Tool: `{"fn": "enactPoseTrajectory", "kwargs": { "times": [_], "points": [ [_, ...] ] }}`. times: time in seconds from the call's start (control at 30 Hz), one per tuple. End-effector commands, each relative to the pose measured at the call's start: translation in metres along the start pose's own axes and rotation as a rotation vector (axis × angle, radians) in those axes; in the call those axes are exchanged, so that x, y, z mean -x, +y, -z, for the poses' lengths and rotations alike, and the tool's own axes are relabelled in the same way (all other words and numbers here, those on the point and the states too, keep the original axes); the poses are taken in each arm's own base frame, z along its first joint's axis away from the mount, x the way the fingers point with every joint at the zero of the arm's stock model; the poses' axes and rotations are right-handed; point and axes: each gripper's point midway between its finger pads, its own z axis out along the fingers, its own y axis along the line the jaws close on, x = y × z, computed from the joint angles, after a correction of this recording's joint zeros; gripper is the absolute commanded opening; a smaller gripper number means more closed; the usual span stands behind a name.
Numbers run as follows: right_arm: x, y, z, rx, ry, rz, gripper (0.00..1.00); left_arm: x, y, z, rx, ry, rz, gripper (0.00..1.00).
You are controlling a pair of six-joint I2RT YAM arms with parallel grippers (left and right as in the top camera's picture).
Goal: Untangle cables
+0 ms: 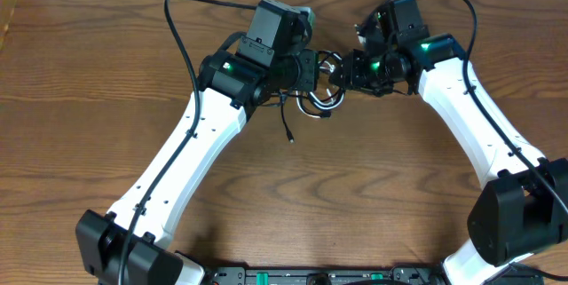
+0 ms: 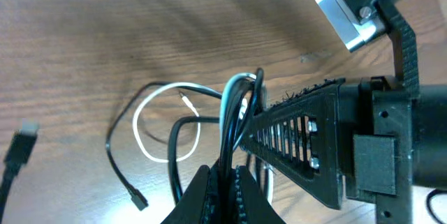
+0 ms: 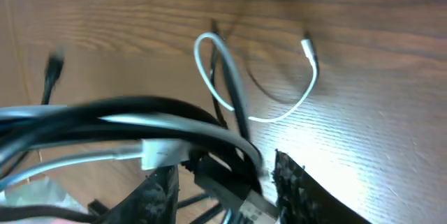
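Note:
The cables [image 1: 321, 100], one white and some black, hang in a tangled bunch between my two grippers at the table's far middle. My left gripper [image 1: 312, 65] is shut on black and white strands of them, as the left wrist view [image 2: 225, 182] shows. A white loop [image 2: 150, 123] and a black plug end [image 2: 137, 197] hang above the wood. My right gripper [image 1: 348, 70] faces it from the right. In the right wrist view its fingers [image 3: 230, 182] stand apart around the cable bunch and a black plug. A white cable end [image 3: 307, 48] curls above the table.
A wooden table [image 1: 373, 187] carries both arms. A loose black cable end [image 1: 290, 134] trails toward the front. Another black plug [image 2: 22, 144] hangs at the left in the left wrist view. Thick black arm wires [image 1: 182, 36] arc over both arms.

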Motion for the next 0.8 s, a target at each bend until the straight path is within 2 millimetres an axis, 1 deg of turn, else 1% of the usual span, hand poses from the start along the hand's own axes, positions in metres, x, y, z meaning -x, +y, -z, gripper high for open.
{"fn": "enactPoseTrajectory", "kwargs": {
  "times": [0.0,0.17,0.3,0.4,0.5,0.53,0.6,0.67,0.7,0.73,0.77],
  "points": [
    [-0.002,-0.009,-0.003,-0.056,-0.012,-0.047,0.38,0.001,-0.002,0.001,-0.017,0.000,0.126,0.08],
    [-0.006,-0.027,-0.008,-0.124,-0.015,-0.079,0.35,0.003,-0.008,0.001,-0.052,-0.004,0.152,0.07],
    [-0.014,-0.035,-0.018,-0.126,0.000,-0.094,0.35,0.007,-0.021,0.003,-0.121,-0.005,0.157,0.08],
    [-0.017,-0.040,-0.023,-0.127,0.002,-0.109,0.33,0.008,-0.023,0.003,-0.135,-0.007,0.173,0.07],
    [-0.016,-0.051,-0.022,-0.172,-0.012,-0.119,0.22,0.009,-0.022,0.003,-0.130,-0.010,0.163,0.07],
    [-0.015,-0.057,-0.020,-0.193,-0.018,-0.127,0.18,0.009,-0.020,0.003,-0.125,-0.014,0.157,0.07],
    [-0.014,-0.068,-0.016,-0.221,-0.020,-0.140,0.01,0.011,-0.012,0.003,-0.093,-0.023,0.153,0.07],
    [-0.014,-0.080,-0.010,-0.241,-0.009,-0.138,0.01,0.011,0.006,0.003,-0.011,-0.037,0.164,0.08],
    [-0.014,-0.084,-0.008,-0.246,-0.006,-0.141,0.01,0.011,0.010,0.003,0.010,-0.039,0.165,0.07],
    [-0.013,-0.091,-0.003,-0.251,0.003,-0.122,0.01,0.010,0.022,0.004,0.065,-0.041,0.173,0.07],
    [-0.013,-0.092,-0.001,-0.242,0.008,-0.096,0.01,0.009,0.027,0.004,0.089,-0.040,0.162,0.08]
  ]
}}
